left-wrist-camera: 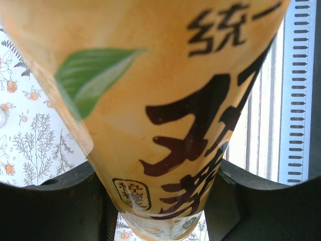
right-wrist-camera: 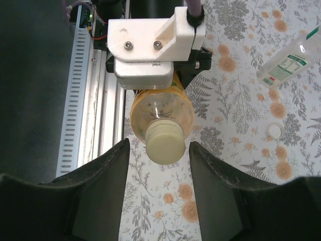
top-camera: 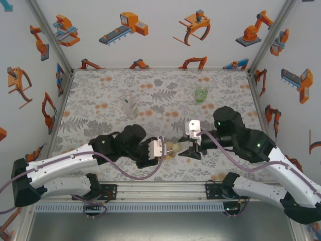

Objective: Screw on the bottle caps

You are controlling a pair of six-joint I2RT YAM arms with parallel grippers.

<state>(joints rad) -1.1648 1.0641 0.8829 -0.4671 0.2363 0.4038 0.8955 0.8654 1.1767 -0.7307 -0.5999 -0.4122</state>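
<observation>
Far L-centre of table [top-camera: 100, 95]: clear bottle [top-camera: 129, 107] upright, untouched; can't tell from here if its mouth is bare. White cap [top-camera: 158, 116] lies loose on the cloth just R of it, apart from the bottle, so that pair looks undone. Nearer, mid-table: left gripper [top-camera: 166, 148] clamped tight on amber bottle [top-camera: 175, 148]. Wrist cam shows both pads pressed against the label near the base, bottle held off the table, tilted mouth-up, mouth pointing R toward the other arm. Pale yellow cap [right-wrist-camera: 164, 143] sits on that mouth; how far it's threaded, can't tell. Right gripper [top-camera: 193, 149] faces it head-on, jaws part open w/ nothing held; its fingers [right-wrist-camera: 100, 191] flank the cap w/ a gap on each side, no contact visible. Far R: green bottle [top-camera: 201, 94] upright, well apart from both arms; cap status unclear, too small. Step in hand, by my read: screwing the yellow cap onto amber, R hand between grips. Next move calls for R jaws to close square on the cap rim, axis in line w/ the neck, then twist while L keeps the body from turning. Risk: off-centre pinch could cock the cap or knock it off.
</observation>
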